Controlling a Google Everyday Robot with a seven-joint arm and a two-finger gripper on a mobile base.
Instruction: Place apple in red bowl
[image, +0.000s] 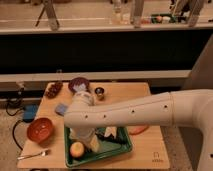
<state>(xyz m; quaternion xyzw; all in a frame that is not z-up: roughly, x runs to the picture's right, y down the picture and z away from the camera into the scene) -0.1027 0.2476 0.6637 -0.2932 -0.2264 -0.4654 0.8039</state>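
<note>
1. Claw (93, 143) at the end of the bulky white robot arm (150, 112) hangs above the rectangular green plastic tray (125, 146), which sits at the front middle of the light wooden surface (150, 152).
2. Whether the claw is apart or together cannot be told from this angle.
3. The apple (77, 148), a small round yellow-orange fruit with a reddish blush, lies in the tray's front left part. It is just left of the claw and slightly nearer the front edge; whether the two touch cannot be told.
4. The apple is round, so it shows no long axis, and which way its stem end points cannot be made out.
5. The red bowl (40, 129), round and orange-red with a darker inside, stands on the surface left of the tray, apart from the apple.
6. A round purple bowl (79, 85) stands at the back, a long orange carrot (138, 130) lies right of the tray, and a metal fork (35, 155) lies at the front left.
</note>
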